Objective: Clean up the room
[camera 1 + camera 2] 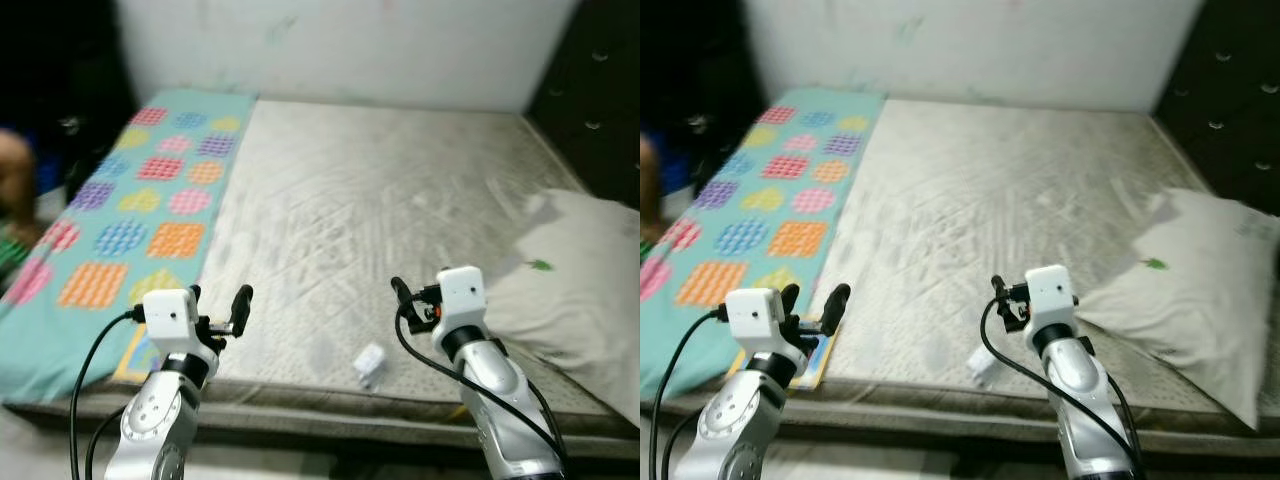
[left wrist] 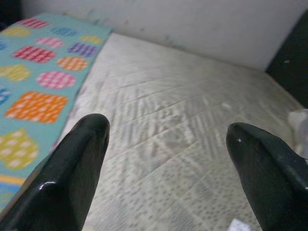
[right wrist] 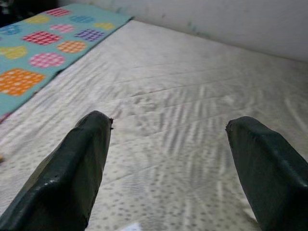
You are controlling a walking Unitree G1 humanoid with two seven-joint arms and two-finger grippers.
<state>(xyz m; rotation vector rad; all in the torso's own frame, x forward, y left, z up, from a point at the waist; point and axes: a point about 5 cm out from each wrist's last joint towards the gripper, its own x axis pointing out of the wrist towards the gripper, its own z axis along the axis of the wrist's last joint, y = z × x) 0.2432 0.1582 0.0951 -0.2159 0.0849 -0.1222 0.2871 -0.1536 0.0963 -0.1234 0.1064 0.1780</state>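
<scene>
A bare grey-white mattress (image 1: 380,200) with a stitched pattern lies before the robot, and everything else is placed from it. Near the mattress's front edge, between the two arms, lies a small crumpled white scrap (image 1: 369,362), perhaps a wrapper or a bit of paper. It is too small and blurred to tell a long axis or which way it points, and no writing on it can be read.

A teal blanket (image 1: 140,210) printed with checkered circles in orange, pink, yellow, purple and blue covers the mattress's left strip, its long axis running from the front edge back toward the white wall (image 1: 350,45). At the blanket's front end, by the mattress's front left corner, a flat yellow-edged item pokes out, too hidden to name. A white pillow (image 1: 580,280) with a small green mark lies on the mattress's right side, its near end reaching toward the front edge. A dark tufted panel (image 1: 600,90) stands along the mattress's right.

The left hand (image 1: 220,315) hovers over the mattress's front left part, fingers (image 2: 72,173) spread wide apart. The right hand (image 1: 402,300) hovers above the front edge just right of the scrap, its fingers (image 3: 72,168) likewise apart with nothing between them.

At the mattress's far left a person shows, blurred.
</scene>
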